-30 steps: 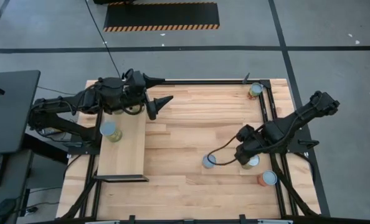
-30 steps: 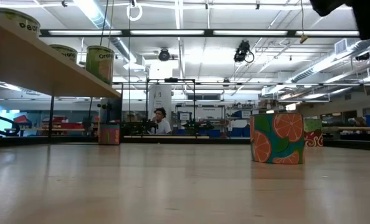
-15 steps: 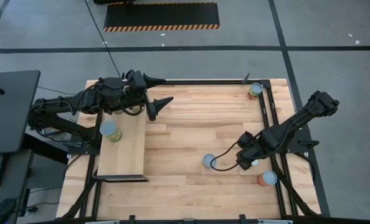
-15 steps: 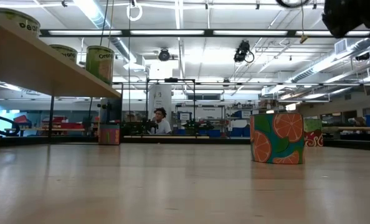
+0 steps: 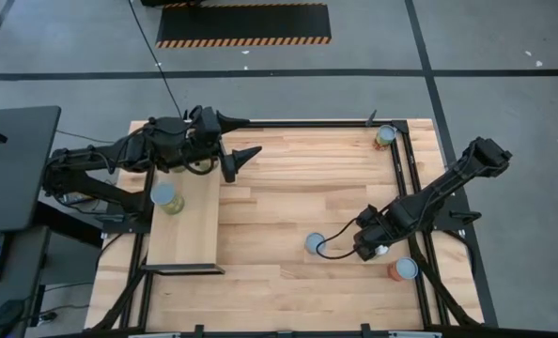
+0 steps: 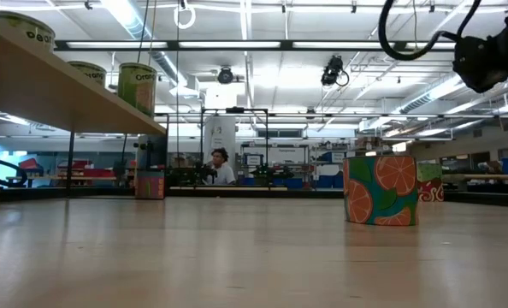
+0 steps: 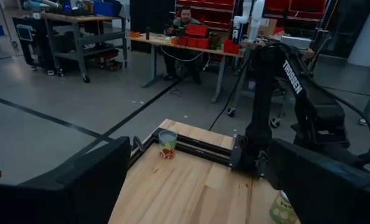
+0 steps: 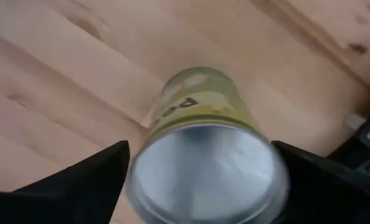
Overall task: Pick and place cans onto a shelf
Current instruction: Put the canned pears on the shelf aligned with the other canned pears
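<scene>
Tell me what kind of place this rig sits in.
Probably a robotics lab or workshop: bare concrete floor with hazard-striped matting, long ceiling strip lights, and workbenches with a seated person behind the table.

right pincer [image 5: 377,250] lower — now straddling green can [image 8: 205,140], jaws wide

bare planks [image 5: 288,188] mid-table, between shelf [image 5: 183,225] and right-side cans [image 5: 314,243]

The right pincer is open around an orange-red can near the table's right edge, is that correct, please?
Not quite: the can between the open right pincer's fingers has an olive-green label, as the right wrist view shows. The orange-red can stands apart, nearer the front edge.
</scene>
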Tool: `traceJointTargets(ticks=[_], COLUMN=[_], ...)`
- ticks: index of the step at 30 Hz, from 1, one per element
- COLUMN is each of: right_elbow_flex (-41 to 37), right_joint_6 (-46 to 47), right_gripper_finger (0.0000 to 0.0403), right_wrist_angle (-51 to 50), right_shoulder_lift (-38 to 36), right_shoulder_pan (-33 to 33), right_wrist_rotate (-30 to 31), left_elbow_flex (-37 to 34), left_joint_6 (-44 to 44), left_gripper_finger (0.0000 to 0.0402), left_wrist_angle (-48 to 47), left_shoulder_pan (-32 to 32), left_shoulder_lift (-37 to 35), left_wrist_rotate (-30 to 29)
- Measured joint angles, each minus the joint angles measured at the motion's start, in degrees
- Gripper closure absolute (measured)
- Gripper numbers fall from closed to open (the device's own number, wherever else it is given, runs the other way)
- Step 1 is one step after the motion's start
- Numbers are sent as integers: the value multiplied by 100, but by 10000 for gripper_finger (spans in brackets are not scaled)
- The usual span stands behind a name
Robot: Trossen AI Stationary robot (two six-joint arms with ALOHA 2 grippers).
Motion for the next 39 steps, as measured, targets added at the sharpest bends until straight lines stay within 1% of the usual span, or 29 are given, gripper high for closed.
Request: traceJointTargets(ticks=[2, 4, 6, 7, 10, 13, 16, 19, 23, 27, 32, 37, 39], right_elbow_flex=[-10, 3, 120, 209, 492, 923, 1540, 2321, 3343, 4172, 5118, 6008, 6240], right_joint_6=[41, 53, 22, -52, -191, -534, -1020, -1642, -2342, -2811, -3268, -3824, -3986], right_gripper_finger=[29, 53, 80, 86, 87, 87, 87, 87, 87, 87, 87, 87, 73], right_wrist_angle=[-5, -27, -31, -19, -45, -240, -689, -1108, -1188, -1132, -1185, -1148, -1187], right_shoulder_lift=[0, 0, 2, 2, 33, 253, 733, 1414, 2266, 3077, 3986, 4655, 4886], right_shoulder_pan=[-63, -189, -374, -476, -916, -1532, -2164, -2672, -3087, -3278, -3321, -3255, -3237], right_wrist_rotate=[-116, -330, -521, -532, -314, -68, 240, 534, 727, 786, 780, 778, 776], left_elbow_flex=[0, -7, -2, -4, 0, -8, 0, 0, 0, -3, -5, -2, -2], left_joint_6=[6, 9, 23, 78, 282, 340, 364, 516, 621, 658, 760, 910, 891], left_gripper_finger=[12, 12, 12, 12, 12, 12, 12, 12, 12, 12, 12, 12, 12], left_wrist_angle=[-5, -65, -78, -151, -232, -308, -291, -341, -536, -758, -944, -957, -991], left_shoulder_pan=[0, 0, 0, 0, 7, 96, 220, 299, 395, 413, 484, 585, 635], left_shoulder_lift=[-3, -58, -100, -148, -205, -256, -278, -271, -273, -376, -544, -709, -726], left_wrist_rotate=[-1, -2, -2, 2, -2, 17, 103, 168, 317, 398, 405, 387, 391])
